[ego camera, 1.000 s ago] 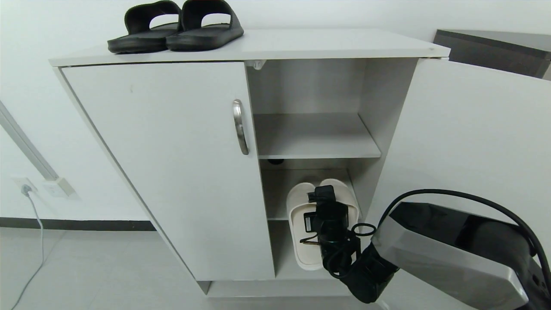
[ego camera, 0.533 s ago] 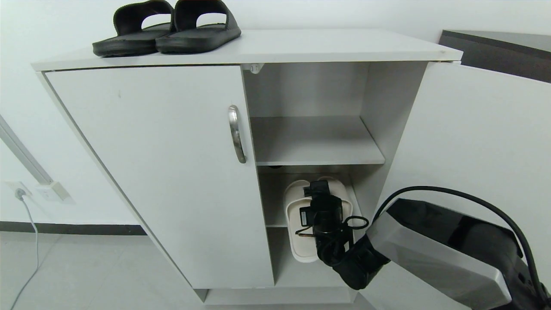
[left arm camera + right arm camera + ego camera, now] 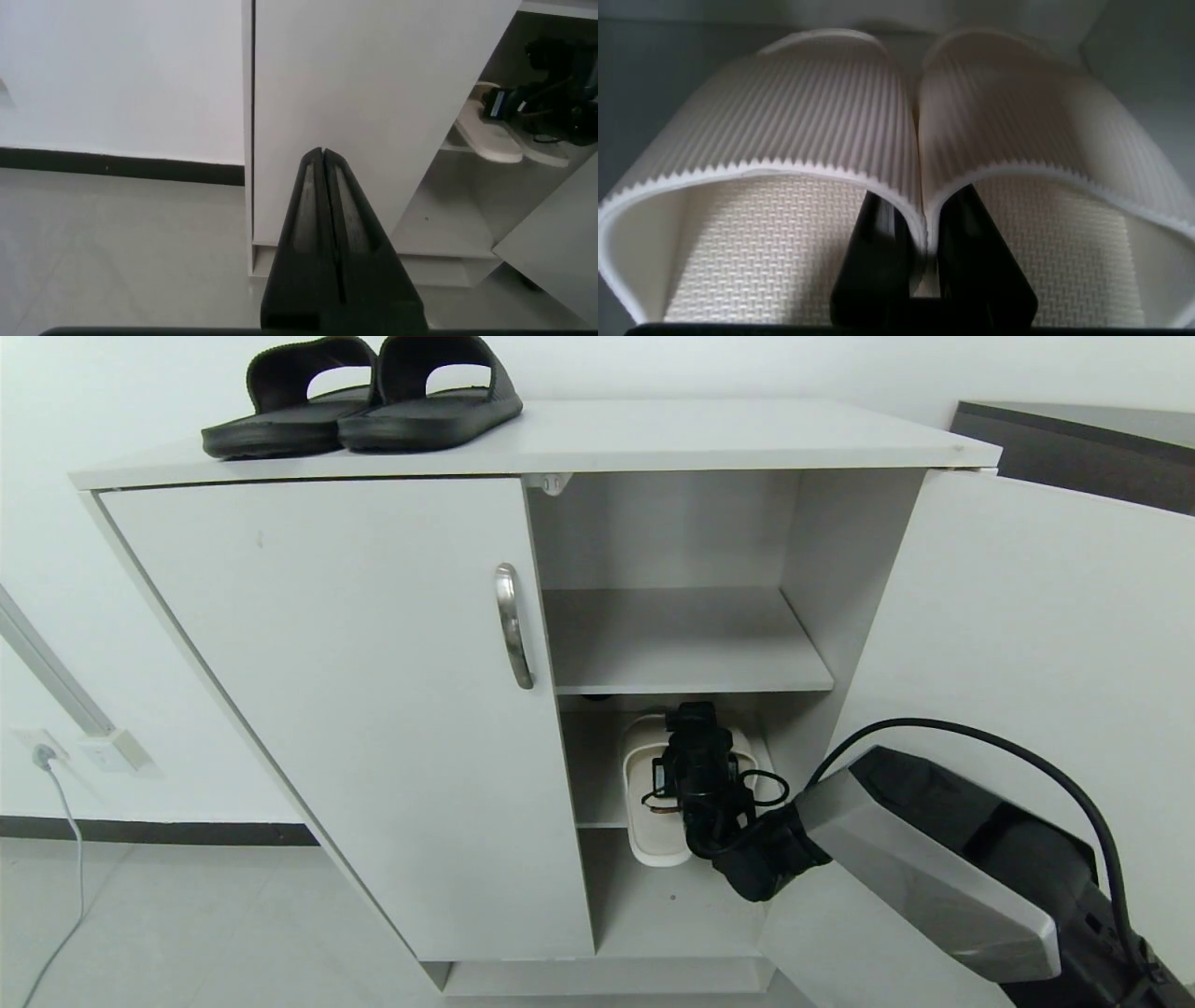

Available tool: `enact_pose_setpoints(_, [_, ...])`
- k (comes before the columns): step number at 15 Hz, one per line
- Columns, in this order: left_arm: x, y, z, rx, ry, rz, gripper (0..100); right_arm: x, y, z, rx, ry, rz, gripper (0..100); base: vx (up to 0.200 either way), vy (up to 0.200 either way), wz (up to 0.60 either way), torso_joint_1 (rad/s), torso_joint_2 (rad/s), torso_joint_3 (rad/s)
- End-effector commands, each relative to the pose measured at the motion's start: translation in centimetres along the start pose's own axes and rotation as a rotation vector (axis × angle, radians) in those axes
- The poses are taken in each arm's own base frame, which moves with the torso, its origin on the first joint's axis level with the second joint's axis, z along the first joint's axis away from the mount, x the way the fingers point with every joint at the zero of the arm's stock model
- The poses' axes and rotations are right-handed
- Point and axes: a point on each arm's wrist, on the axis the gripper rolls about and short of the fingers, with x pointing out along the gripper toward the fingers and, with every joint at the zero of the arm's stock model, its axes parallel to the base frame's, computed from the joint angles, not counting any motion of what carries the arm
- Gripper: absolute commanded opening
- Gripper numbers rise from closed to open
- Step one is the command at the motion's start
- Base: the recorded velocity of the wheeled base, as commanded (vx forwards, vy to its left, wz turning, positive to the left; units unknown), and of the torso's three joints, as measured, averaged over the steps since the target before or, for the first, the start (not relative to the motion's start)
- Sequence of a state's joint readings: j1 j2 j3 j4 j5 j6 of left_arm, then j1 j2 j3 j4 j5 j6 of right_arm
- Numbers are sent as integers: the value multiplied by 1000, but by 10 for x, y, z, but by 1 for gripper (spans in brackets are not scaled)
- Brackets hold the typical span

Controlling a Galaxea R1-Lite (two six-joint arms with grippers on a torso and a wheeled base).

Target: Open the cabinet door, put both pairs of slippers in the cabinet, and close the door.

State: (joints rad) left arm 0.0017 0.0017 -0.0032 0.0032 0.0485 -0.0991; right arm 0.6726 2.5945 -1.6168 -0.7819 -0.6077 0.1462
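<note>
Left tool [image 3: 320, 163] is sitting pinched shut, empty, facing the closed door [image 3: 374, 84]. Right tool [image 3: 922, 247] is clamping the white slippers [image 3: 803, 149] by their two touching straps at the lower shelf [image 3: 593, 784], heels overhanging. Foam's looking light and squishy — straps are the handle. Black slippers [image 3: 364, 406] are waiting on the cabinet top [image 3: 747, 429] — probably same deal.

Bright, even room light washes the white cabinet [image 3: 327, 709] in the head view; the black slippers [image 3: 364, 401] at 11 o'clock throw a thin, soft shadow onto its top. The open compartments at centre grade to grey toward the back, darkest under the shelf [image 3: 686, 644]. Straight cabinet edges splay outward toward the borders. In the right wrist view, dim grey light falls on the white slippers [image 3: 831, 121], their ribbing sharp, while the right gripper [image 3: 920, 201], close to the lens, sits dark and soft.
</note>
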Motion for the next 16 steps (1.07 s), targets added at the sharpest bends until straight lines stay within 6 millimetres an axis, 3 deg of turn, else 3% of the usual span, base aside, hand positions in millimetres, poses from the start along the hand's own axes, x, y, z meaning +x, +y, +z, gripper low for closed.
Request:
enact_pose_setpoints(1, [0, 0, 0, -1, 0, 2, 0, 13, -2, -2, 9, -10, -14, 0, 0, 0, 0, 0, 0, 0])
enact_pose_setpoints(9, [0, 0, 0, 0, 1, 1, 0, 45, -3, 4, 10, -11, -48, 0, 0, 0, 0, 0, 0, 0])
enact_pose_setpoints(16, [0, 0, 0, 0, 1, 1, 0, 51, -3, -6, -6, 13, -60, 0, 0, 0, 0, 0, 0, 0])
